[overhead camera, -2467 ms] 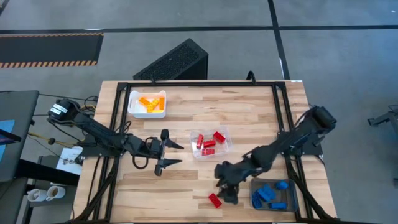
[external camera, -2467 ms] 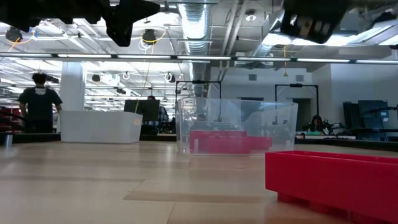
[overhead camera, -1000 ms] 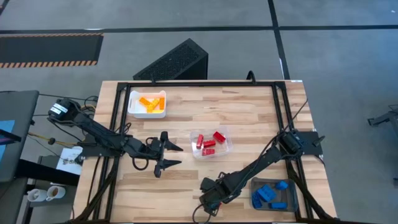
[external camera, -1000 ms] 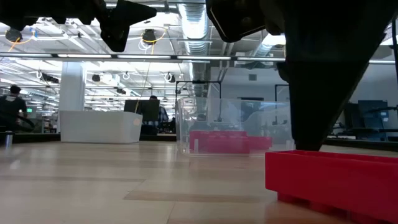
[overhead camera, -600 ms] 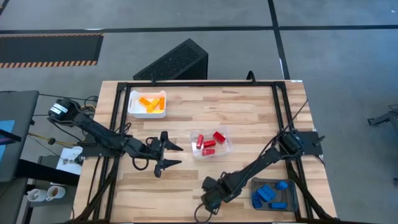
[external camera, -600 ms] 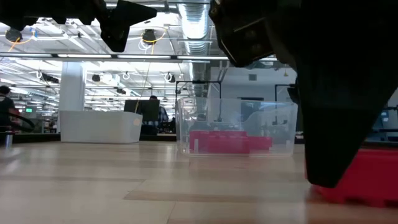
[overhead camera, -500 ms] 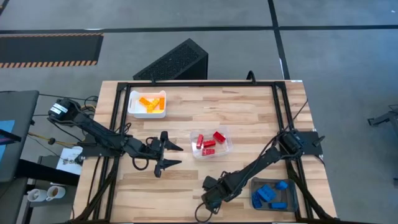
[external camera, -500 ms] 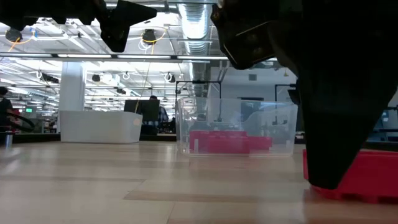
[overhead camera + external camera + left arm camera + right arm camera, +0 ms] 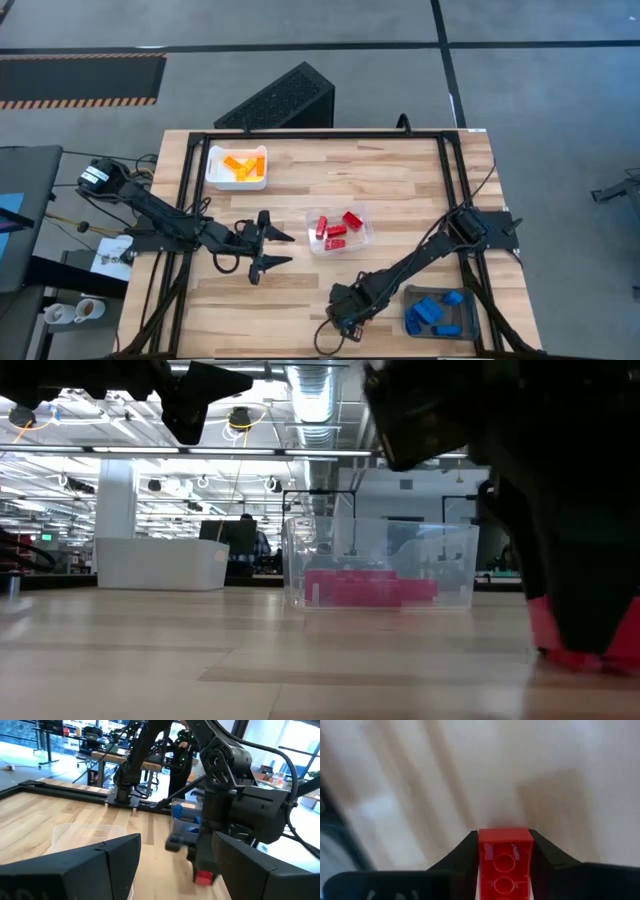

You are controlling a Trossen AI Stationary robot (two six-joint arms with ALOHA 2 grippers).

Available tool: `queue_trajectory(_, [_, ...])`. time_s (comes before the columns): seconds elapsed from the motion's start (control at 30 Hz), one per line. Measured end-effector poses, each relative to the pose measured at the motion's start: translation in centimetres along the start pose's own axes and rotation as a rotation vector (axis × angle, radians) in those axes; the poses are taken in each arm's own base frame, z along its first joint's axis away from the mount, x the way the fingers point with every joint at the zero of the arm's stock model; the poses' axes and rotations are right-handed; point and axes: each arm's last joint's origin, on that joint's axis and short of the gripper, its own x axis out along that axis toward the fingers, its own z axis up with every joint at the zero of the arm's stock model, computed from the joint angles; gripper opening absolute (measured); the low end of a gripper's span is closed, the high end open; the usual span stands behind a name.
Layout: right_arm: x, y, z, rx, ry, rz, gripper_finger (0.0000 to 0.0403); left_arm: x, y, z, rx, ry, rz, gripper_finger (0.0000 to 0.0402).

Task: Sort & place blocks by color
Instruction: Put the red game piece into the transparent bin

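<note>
**Right end effector clamps last red block**

Right end effector grips the red block low at the table's front edge. Left end effector waits, spread. Next, probably: lift, carry to clear tray.

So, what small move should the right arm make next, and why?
Probably lift. The right pincer is shut on a red block low over the table near its front edge; the clear tray with the other reds lies further back.
</note>
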Motion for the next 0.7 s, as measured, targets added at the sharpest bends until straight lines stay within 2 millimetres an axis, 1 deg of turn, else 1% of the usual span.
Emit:
queue_trajectory(0.07, [-1.0,-0.7,0.4,-0.01,-0.02,-0.023,0.0123,0.0,0.0,0.0,0.0,-0.002,0.007,0.0233])
queue_trajectory(0.17, [-4.2,-2.0,1.5,-0.033,-0.131,-0.067,0.0123,0.0,0.0,0.0,0.008,-0.003,0.007,0.0233])
queue_trajectory(0.3, [-7.8,-4.6,2.7,-0.046,-0.251,-0.197,0.0131,0.0,0.0,0.0,0.013,-0.004,0.007,0.0233])
queue_trajectory(0.43, [-11.6,-7.0,4.6,-0.07,-0.439,-0.28,0.0131,0.0,0.0,0.0,0.015,-0.005,0.008,0.0233])
queue_trajectory(0.5, [-12.4,-8.4,5.6,-0.088,-0.478,-0.332,0.0129,0.0,0.0,0.0,0.015,-0.005,0.007,0.0233])
queue_trajectory(0.57, [-12.6,-9.7,6.8,-0.086,-0.481,-0.351,0.0129,0.0,0.0,0.0,0.021,-0.005,0.007,0.0233])
queue_trajectory(0.63, [-12.7,-10.8,7.7,-0.086,-0.472,-0.35,0.0132,0.0,0.0,0.0,0.032,-0.002,0.009,0.0233])
queue_trajectory(0.7, [-12.1,-11.7,8.5,-0.09,-0.442,-0.347,0.0138,0.0,0.0,0.1,0.032,-0.004,0.008,0.0233])
